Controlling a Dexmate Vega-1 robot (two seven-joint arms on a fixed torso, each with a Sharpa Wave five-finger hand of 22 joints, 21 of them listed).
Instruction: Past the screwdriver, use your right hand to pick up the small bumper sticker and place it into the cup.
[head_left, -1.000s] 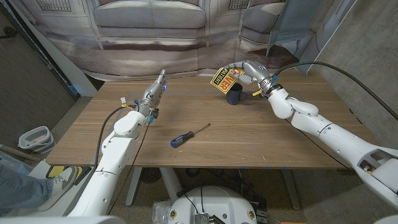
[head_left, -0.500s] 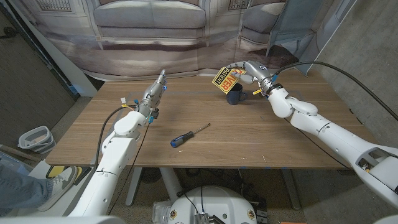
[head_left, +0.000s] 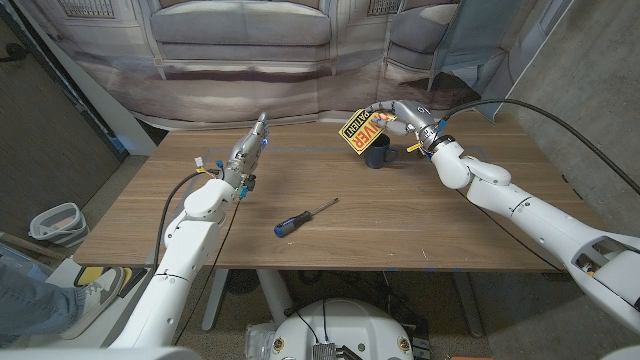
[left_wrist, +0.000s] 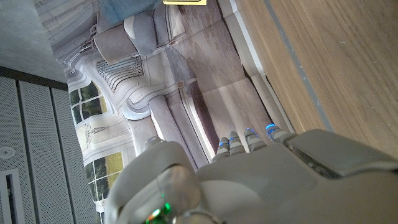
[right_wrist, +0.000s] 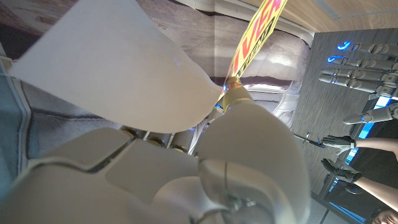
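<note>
My right hand (head_left: 403, 115) holds the yellow bumper sticker (head_left: 361, 127) with red and black lettering at the far side of the table. The sticker hangs tilted just above and left of the dark blue cup (head_left: 377, 151). In the right wrist view the sticker (right_wrist: 255, 34) runs edge-on up from my fingers (right_wrist: 239, 99), beside its white backing (right_wrist: 112, 68). The blue-handled screwdriver (head_left: 303, 217) lies at mid-table, nearer than the cup. My left hand (head_left: 251, 148) stands on its edge at the far left with fingers straight and nothing in it; its back (left_wrist: 249, 180) shows in the left wrist view.
A printed backdrop of a sofa (head_left: 240, 40) hangs behind the table's far edge. The wooden table (head_left: 450, 235) is bare around the screwdriver. A grey bin (head_left: 55, 222) stands on the floor to the left.
The right hand has shifted the sticker only slightly over the cup. The left arm and the screwdriver have not moved.
</note>
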